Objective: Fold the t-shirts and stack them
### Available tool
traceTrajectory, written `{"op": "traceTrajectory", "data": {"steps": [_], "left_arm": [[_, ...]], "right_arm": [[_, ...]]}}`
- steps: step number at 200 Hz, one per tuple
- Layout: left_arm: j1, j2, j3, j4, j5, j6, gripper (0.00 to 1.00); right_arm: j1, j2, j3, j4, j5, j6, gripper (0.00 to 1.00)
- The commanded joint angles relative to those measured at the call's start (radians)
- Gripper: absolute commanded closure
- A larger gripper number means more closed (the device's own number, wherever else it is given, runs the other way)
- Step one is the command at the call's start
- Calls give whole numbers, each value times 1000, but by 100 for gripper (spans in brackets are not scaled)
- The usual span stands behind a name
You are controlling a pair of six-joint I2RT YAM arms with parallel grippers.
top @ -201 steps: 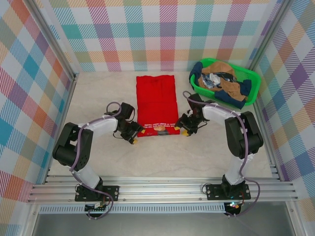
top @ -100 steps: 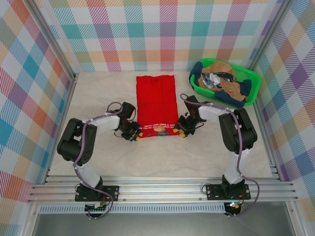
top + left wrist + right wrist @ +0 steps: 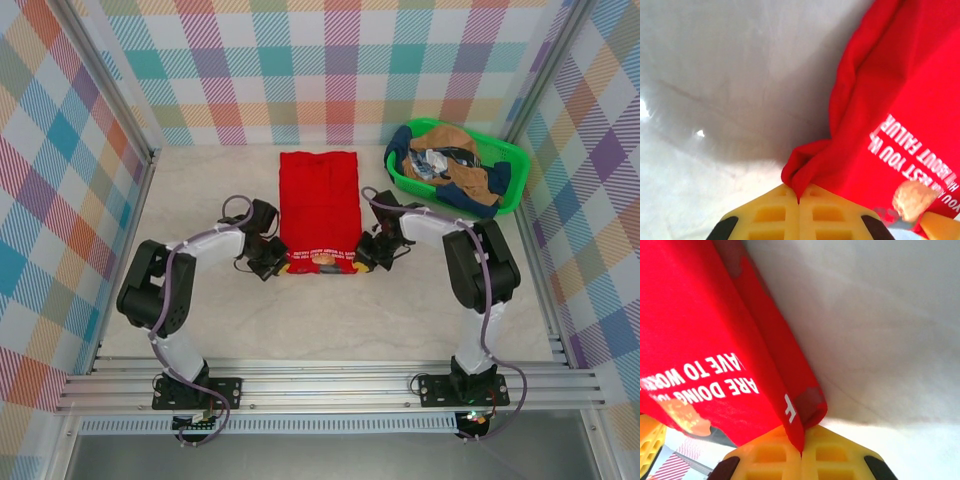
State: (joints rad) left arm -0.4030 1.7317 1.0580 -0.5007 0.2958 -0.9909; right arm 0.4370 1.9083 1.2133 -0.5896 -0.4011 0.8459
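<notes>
the red t-shirt (image 3: 319,205) lies on the table (image 3: 300,325) as a long, narrow folded strip, midway between the left and right edges, running from close to the far edge back toward the middle. its near end carries white lettering (image 3: 912,150) and a small brown bear print. the left gripper (image 3: 272,262) sits low at the near left corner of that strip. in the left wrist view its yellow pads are pressed together with a bunched fold of red cloth pinched between them, so it is fully closed on the shirt's corner. the right gripper (image 3: 367,255) sits at the near right corner. in the right wrist view its pads likewise meet on the folded red edge, clamped tight with the cloth caught in the seam between them. both corners rise slightly off the pale table surface where they are nipped. the green basket (image 3: 512,160) stands in the far right corner of the table, well apart from the red shirt, holding a loose heap of other t-shirts (image 3: 455,170) in tan-brown, navy and white-patterned cloth.
</notes>
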Motion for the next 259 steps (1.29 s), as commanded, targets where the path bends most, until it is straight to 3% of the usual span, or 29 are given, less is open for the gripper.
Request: {"op": "traceTrajectory", "data": {"steps": [1,43,76,121,139,180,259], "left_arm": [[-37,-100,-42,-125,18,96,100],[-150,-280,-156,-251,86,143,100],[-245,-454,-208,-388,133,141,100],[-335,-647,-213,-454,247,105,100],[-338,-699,-169,-440,254,83,100],[-336,-764,-68,-385,136,21,100],[-206,-577,71,-377,41,17,100]], "right_arm": [[23,-102,-68,-79,-16,-38,100],[111,-242,-200,-182,-92,-68,100],[172,-439,-299,-311,-99,-63,100],[185,-643,-285,-502,-228,-61,100],[184,-673,-226,-552,-249,-53,100],[174,-651,-63,-636,-172,-47,100],[41,-484,121,-623,-101,-67,100]]}}
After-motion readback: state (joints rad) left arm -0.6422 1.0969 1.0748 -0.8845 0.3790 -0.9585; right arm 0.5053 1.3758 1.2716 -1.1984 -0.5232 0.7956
